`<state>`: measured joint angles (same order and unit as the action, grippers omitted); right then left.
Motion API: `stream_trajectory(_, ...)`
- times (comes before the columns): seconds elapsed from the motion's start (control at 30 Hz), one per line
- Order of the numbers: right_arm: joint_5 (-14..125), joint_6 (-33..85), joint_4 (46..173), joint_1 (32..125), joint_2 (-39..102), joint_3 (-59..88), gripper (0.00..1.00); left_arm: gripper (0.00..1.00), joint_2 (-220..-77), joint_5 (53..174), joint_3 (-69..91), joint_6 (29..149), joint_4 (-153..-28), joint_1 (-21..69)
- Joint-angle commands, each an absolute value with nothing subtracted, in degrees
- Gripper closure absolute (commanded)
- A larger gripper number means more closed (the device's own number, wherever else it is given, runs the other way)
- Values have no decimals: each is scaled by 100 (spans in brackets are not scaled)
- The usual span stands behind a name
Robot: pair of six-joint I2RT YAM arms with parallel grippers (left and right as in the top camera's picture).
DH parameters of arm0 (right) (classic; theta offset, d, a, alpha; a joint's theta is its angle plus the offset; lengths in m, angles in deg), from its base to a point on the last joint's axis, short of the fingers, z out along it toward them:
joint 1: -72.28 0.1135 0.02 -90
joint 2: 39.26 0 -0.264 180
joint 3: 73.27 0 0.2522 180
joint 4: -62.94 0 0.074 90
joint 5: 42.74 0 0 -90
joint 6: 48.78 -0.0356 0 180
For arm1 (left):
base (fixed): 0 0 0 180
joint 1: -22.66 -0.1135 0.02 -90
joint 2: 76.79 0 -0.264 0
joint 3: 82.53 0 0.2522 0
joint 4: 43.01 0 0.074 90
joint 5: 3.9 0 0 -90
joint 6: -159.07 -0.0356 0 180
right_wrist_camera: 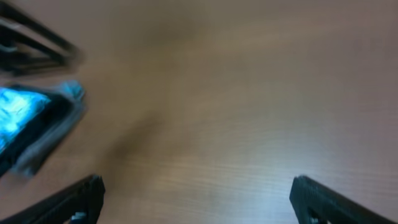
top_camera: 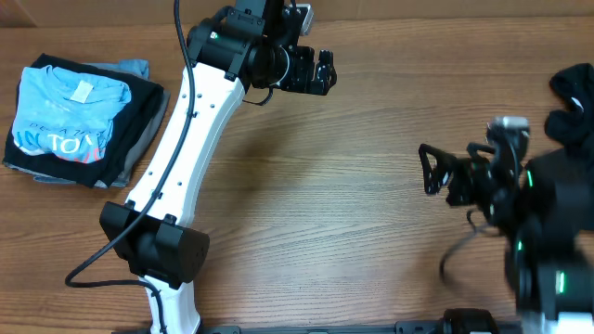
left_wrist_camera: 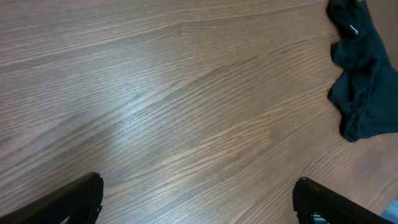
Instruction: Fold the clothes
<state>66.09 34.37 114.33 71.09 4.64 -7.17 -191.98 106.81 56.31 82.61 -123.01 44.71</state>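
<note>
Hovering above a brown wood-grain desk [top_camera: 353,232], two robot arms carry empty claws. The left claw [top_camera: 327,70], black on a white arm, has its fingers spread wide apart. Its wrist camera shows only bare wood between the two dark fingertips [left_wrist_camera: 74,202]. The right claw [top_camera: 429,172], black on a dark arm, is likewise spread wide and holds nothing.

Well behind the left claw, on the far side of its white arm, sits a neat folded stack of clothes [top_camera: 79,125]. A light blue short-sleeved T-shirt [top_camera: 70,111] with white print and red-and-white lettering lies flat on top. Beneath it a folded black garment [top_camera: 137,107] and a grey garment [top_camera: 141,150] show at the edges. The right claw points toward this stack from well apart. Its blurred wrist view catches the stack far ahead and off to one side.

Ahead of the left claw and well apart from it, and behind the right claw beside that arm, lies a crumpled dark garment [top_camera: 575,97], bunched and unfolded.

Judging from this, most of the work looks done, with at least three pieces folded and piled. What seems left is the crumpled dark piece, which neither claw touches. It would need spreading flat, folding and adding to the pile. Whether more clothes lie beyond the desk's edge cannot be told.
</note>
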Motion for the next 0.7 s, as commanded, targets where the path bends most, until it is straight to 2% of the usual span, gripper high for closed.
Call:
stream_trajectory(0.0,6056,3529,10193,7590,-1267,-1961,0,0,-19218,10644,5622,8193,-12292,4477)
stream_trajectory(0.13,5505,3527,8729,8053,-2884,-3508,0,0,-19218,10644,5622,8191,-12292,4477)
stream_trajectory(0.27,5477,3409,8023,8101,-3614,-4479,0,0,-19218,10644,5622,8191,-12292,4477)
stream_trajectory(0.4,5479,3304,7669,8101,-3909,-5180,0,0,-19218,10641,5622,8191,-12292,4477)
stream_trajectory(0.6,5461,3017,7673,8101,-3909,-5854,0,0,-19218,10644,5622,8193,-12292,4477)
stream_trajectory(0.67,5483,2895,8027,8101,-3909,-5904,0,0,-19218,10644,5622,8193,-12292,4477)
